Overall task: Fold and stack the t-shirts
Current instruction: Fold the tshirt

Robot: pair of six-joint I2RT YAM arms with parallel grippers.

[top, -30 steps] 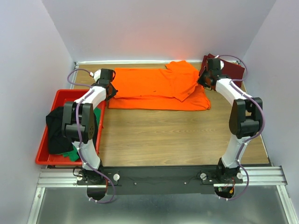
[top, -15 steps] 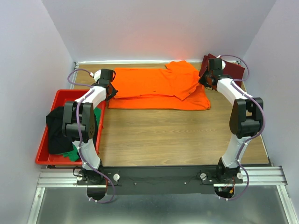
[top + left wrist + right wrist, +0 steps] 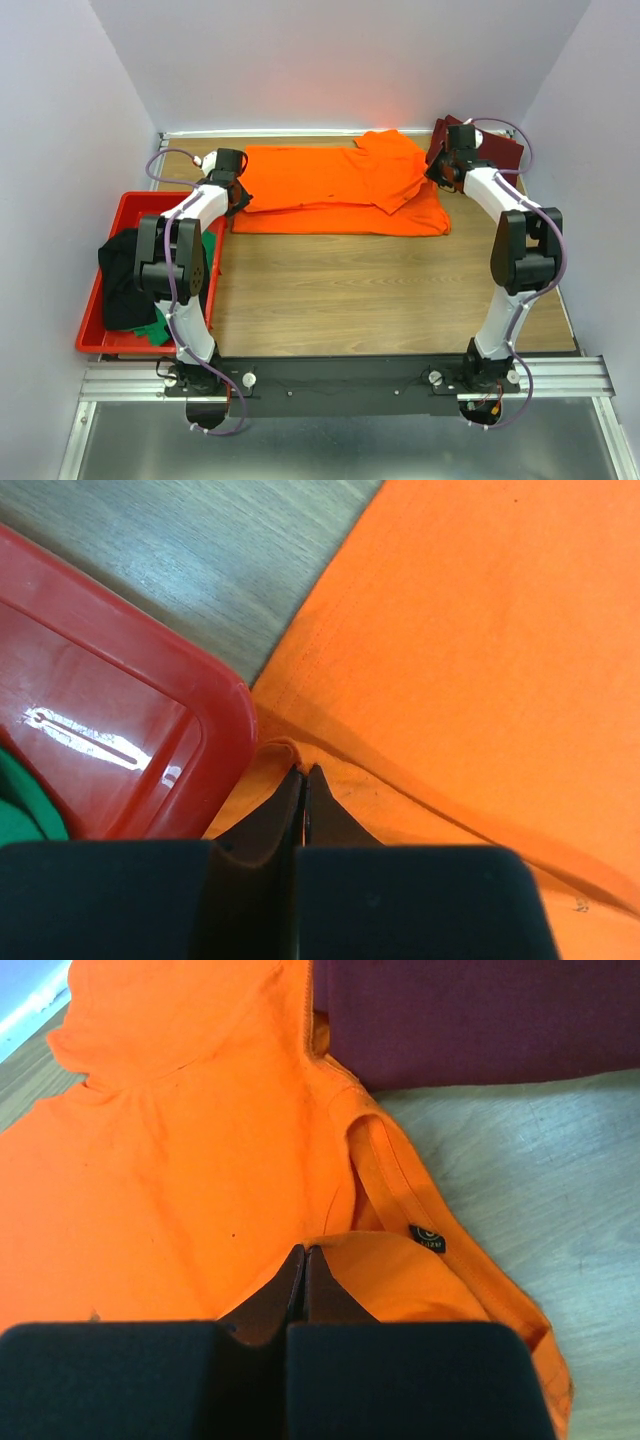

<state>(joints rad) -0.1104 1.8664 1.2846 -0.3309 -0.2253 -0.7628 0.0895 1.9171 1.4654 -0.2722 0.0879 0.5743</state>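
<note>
The orange t-shirt (image 3: 340,190) lies spread sideways across the back of the table, with one part folded over at its right end. My left gripper (image 3: 238,196) is at its left edge. In the left wrist view the jaws (image 3: 303,770) are shut and pinch a small fold of orange cloth (image 3: 470,640) beside the tray corner. My right gripper (image 3: 438,172) is at the shirt's right end, near the collar. There the jaws (image 3: 304,1250) are shut on an orange fold (image 3: 200,1160). The maroon t-shirt (image 3: 497,150) lies folded at the back right and also shows in the right wrist view (image 3: 480,1020).
A red tray (image 3: 104,342) stands at the left table edge, holding a black t-shirt (image 3: 125,275) and a green one (image 3: 156,330). Its rim (image 3: 150,740) is right next to my left jaws. White walls close in the back and both sides.
My left wrist has edged very slightly; the shirt and the right arm look unchanged.
</note>
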